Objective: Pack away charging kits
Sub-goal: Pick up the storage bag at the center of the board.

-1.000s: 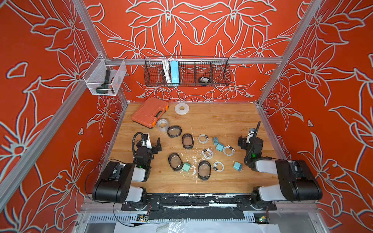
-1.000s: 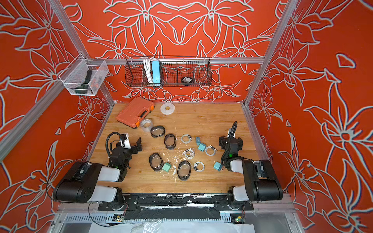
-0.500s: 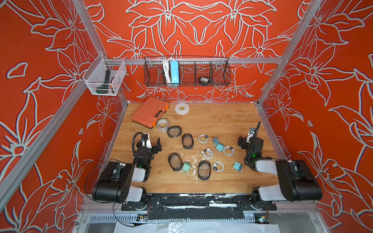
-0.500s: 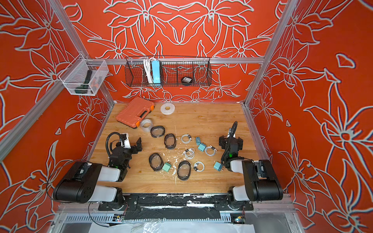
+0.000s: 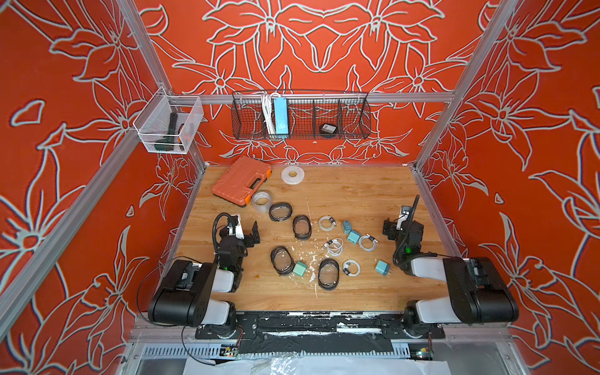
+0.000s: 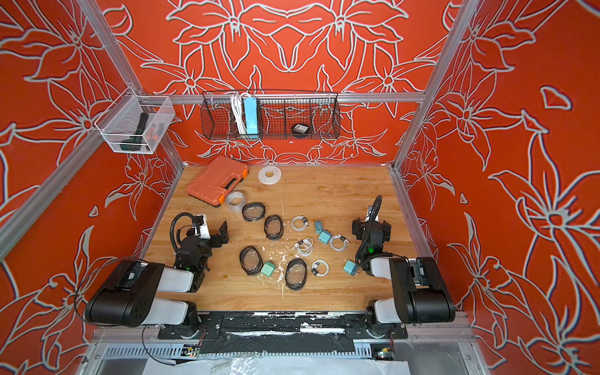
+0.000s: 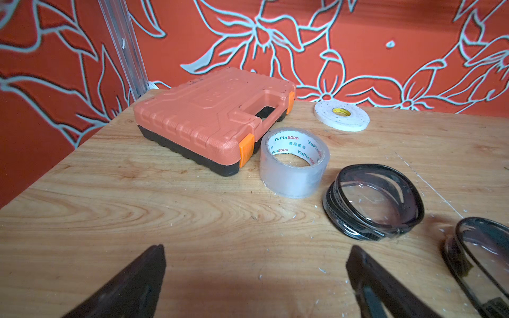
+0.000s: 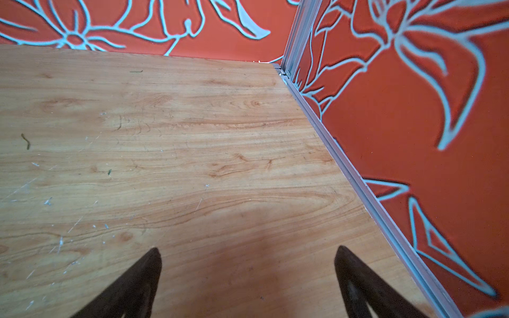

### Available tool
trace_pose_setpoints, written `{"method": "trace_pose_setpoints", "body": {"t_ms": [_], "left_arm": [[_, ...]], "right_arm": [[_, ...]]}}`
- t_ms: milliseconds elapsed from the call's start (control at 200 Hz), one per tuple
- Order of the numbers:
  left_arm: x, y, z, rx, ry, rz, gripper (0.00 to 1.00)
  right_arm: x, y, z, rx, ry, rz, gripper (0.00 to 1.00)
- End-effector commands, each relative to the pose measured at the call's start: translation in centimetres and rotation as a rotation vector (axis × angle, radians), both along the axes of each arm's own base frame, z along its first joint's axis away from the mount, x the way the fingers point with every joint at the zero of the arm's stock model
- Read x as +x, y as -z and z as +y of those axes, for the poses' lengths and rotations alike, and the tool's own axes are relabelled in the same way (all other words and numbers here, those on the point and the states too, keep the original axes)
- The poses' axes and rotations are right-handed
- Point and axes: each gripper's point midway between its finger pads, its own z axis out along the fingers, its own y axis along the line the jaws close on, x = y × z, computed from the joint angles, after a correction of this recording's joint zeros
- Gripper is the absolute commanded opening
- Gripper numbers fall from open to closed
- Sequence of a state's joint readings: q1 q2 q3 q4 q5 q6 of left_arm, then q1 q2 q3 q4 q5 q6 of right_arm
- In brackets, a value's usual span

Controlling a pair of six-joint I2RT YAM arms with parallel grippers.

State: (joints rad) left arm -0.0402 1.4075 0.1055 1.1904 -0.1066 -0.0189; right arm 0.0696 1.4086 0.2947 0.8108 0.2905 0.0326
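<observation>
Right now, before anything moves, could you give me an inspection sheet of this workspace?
Surface: wooden table, scuffed, with white flecks mid-board.
Job's things: four oval pouches, four teal adapters and four coiled white cables, all loose on the wood; the pouches look empty.
Clutter: orange case, clear tape roll, white tape roll, toward the back left.
Grippers: left gripper open and empty over bare wood; right gripper open and empty.
Cables: a black hose loops over each wrist; no snag seen.
Surroundings: wire basket holding a blue power strip on the back wall; clear bin on the left wall; orange floral walls.
</observation>
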Motion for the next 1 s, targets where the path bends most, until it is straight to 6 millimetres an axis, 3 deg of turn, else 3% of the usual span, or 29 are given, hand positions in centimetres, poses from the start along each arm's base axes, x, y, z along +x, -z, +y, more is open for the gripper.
{"method": "trace_pose_setpoints", "body": {"t_ms": [0, 135, 220, 265, 400, 500, 555, 641, 746, 841, 926, 996], "left_arm": [[0.3, -1.0, -0.2, 0.009, 0.007, -0.037, 0.99], [0.3, -2.9, -0.6, 0.023, 0.015, -0.064, 0.99], [0.3, -4.0, 1.2, -0.070, -0.119, 0.025, 0.99], [-0.2, -4.6, 1.0, -0.085, -0.109, 0.026, 0.99], [-2.0, -9.0, 0.9, -0.292, -0.128, -0.084, 0.99], [-4.5, -10.7, 1.0, -0.486, -0.181, -0.018, 0.99], [-5.7, -12.2, 0.0, -0.529, -0.105, -0.064, 0.99], [-8.0, -12.8, 0.1, -0.656, -0.098, -0.150, 0.99], [-10.1, -14.9, -1.7, -0.722, 0.060, -0.256, 0.99], [-11.2, -15.4, -2.0, -0.782, 0.058, -0.214, 0.99], [-11.7, -18.0, -3.5, -0.737, 0.155, -0.192, 0.99], [-11.8, -19.5, -4.7, -0.721, 0.211, -0.134, 0.99]], "right_arm": [[0.3, -0.8, -0.1, 0.006, 0.006, -0.030, 0.98], [-0.5, -1.8, -0.1, 0.015, 0.004, -0.072, 0.98], [-0.4, -2.5, -0.1, 0.008, 0.005, -0.099, 0.98], [-0.5, -3.1, -0.8, -0.006, 0.060, -0.047, 0.98], [-1.9, -9.6, -1.4, 0.122, 0.143, -0.097, 0.98], [-4.9, -11.6, -1.9, 0.371, 0.270, -0.114, 0.98], [-6.9, -12.6, -0.2, 0.494, 0.227, -0.022, 0.98], [-7.3, -15.4, 3.6, 0.634, 0.016, -0.053, 0.98], [-8.5, -16.5, 7.9, 0.766, -0.216, -0.025, 0.98], [-10.2, -16.5, 8.9, 0.818, -0.274, -0.034, 0.98], [-11.5, -17.9, 9.8, 0.776, -0.366, -0.048, 0.98], [-12.3, -18.2, 8.9, 0.780, -0.306, -0.042, 0.98]]}}
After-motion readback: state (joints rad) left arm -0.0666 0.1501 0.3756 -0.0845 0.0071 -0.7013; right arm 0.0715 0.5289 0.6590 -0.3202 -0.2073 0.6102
